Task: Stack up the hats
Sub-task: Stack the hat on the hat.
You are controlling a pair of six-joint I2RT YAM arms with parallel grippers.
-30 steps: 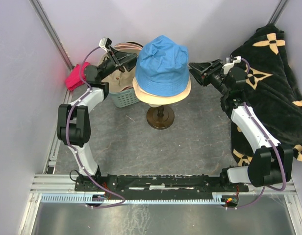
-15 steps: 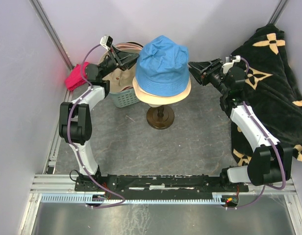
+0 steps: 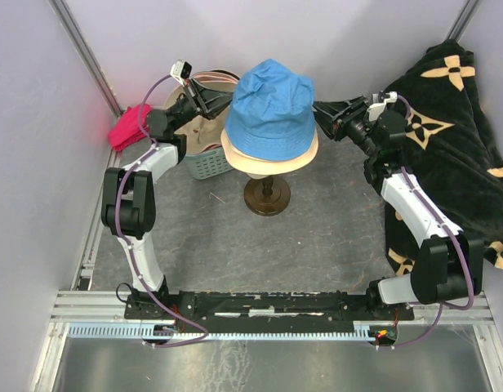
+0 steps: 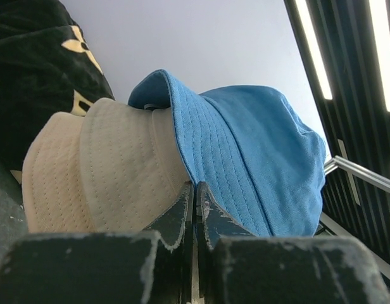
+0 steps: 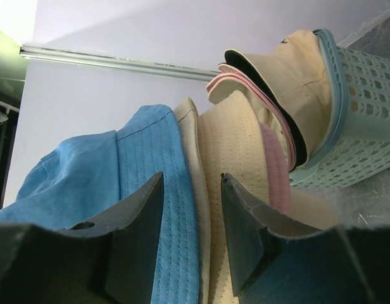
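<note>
**Left jaws closed at the blue brim**

Stand point(image 3: 266, 196) sat mid-table point(image 3: 317, 237), unmoved over the last second. On it: cream hats point(image 3: 268, 166), with blue hat point(image 3: 272, 98) pulled over the top. None shifted.

Left gripper point(image 4: 195, 190): a second ago it was spread wide beside the basket. It then edged toward the stack and clamped; the jaws were pressed together. In the wrist view, the tips met where the blue brim overlapped the cream brim. Could not tell whether any fabric was pinched, since none showed between the jaws.

Right gripper point(image 5: 192, 180): parted, no change in spread, holding nothing. It hung at the stack's right side, with the blue and cream brims in line with the gap. It had crept slightly closer.

Basket point(image 3: 204, 166) stood toward the far-left corner, just beside the stand, with more hats point(image 5: 296, 69) waiting in it.

Judgement: the left closure looked like a tug or tidy on the blue brim, not a fresh pick. The stack stood at least three hats high, and the basket still needed emptying. If the pinch missed, a re-grip would be needed.
</note>
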